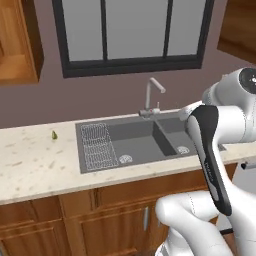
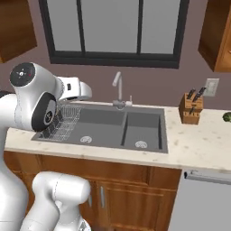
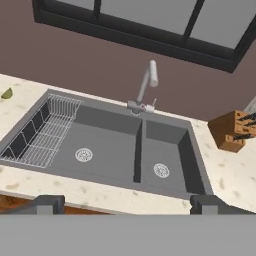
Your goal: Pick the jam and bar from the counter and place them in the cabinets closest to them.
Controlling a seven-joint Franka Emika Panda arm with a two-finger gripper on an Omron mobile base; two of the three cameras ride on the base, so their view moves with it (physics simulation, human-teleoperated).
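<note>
Fingertips point(image 3: 50, 202) of the end effector point(image 3: 127, 204) stand wide apart with nothing between them, poised above the near edge of the surface point(image 3: 115, 190) and facing the double sink point(image 3: 115, 150). Neither jam nor bar can be made out from here — probably off to one side — so which way to reach cannot be told.

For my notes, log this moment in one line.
pincer: open, empty | in front of: sink | counter: no jam or bar visible
</note>
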